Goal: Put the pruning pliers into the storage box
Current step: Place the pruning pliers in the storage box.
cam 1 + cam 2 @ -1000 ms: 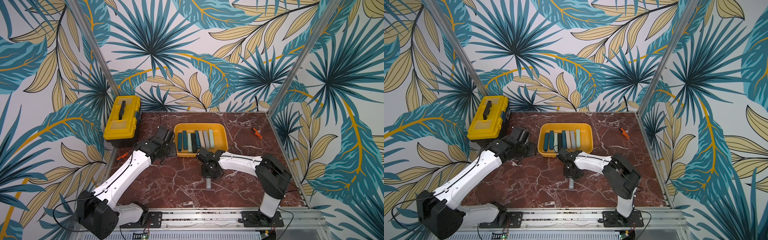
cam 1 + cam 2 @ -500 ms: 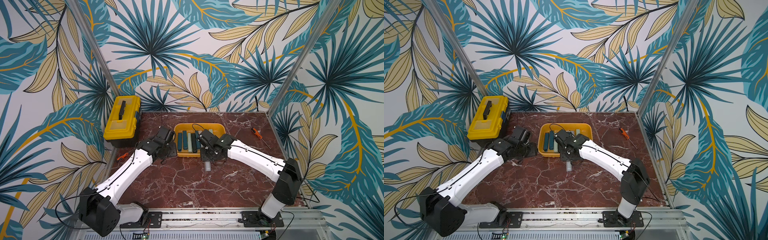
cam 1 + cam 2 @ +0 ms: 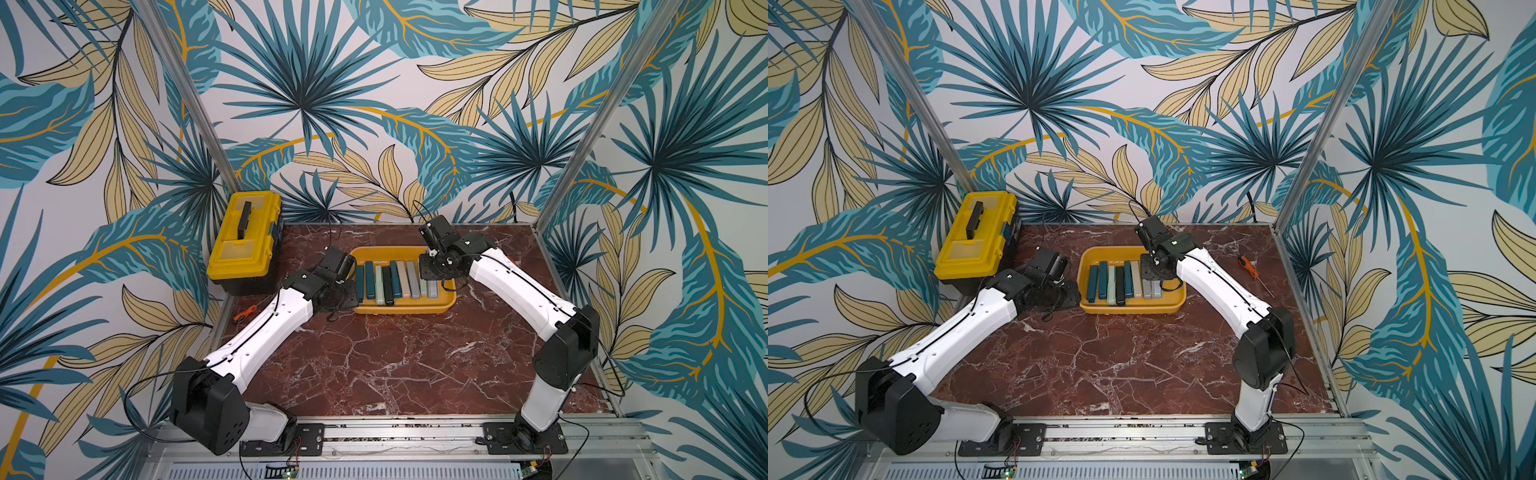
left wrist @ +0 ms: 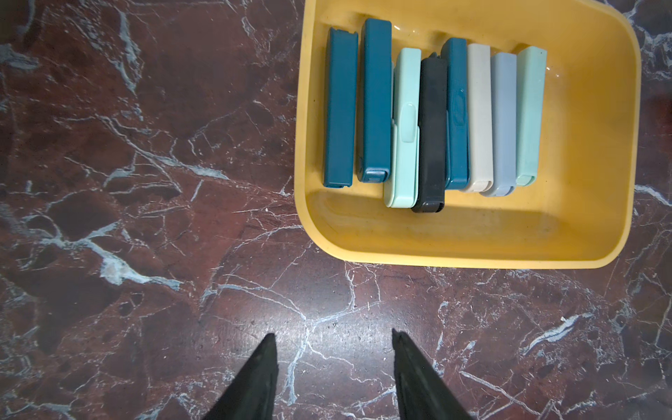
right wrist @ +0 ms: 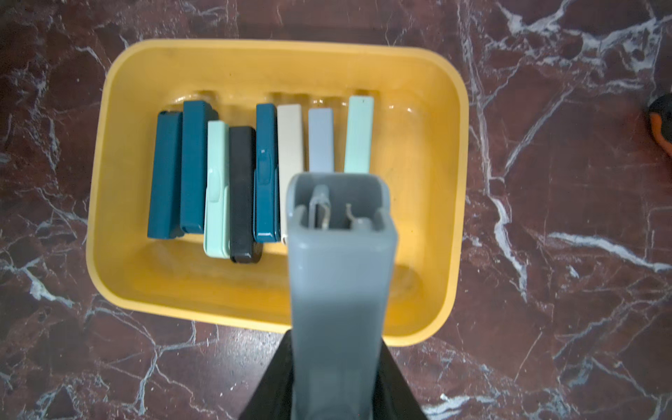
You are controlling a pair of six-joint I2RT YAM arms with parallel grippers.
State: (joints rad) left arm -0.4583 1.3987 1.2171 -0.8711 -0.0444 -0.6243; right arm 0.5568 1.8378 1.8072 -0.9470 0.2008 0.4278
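While right claw (image 5: pixel 336 342) clamps a grey bar-shaped piece (image 5: pixel 340 262) above the box (image 5: pixel 276 45), left claw (image 4: pixel 332 338) gapes — toolbox (image 3: pixel 245 241) nearby.

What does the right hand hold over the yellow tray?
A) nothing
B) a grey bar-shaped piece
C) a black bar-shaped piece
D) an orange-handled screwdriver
B: the right wrist view shows the right hand shut on a grey bar-shaped piece above the yellow tray.
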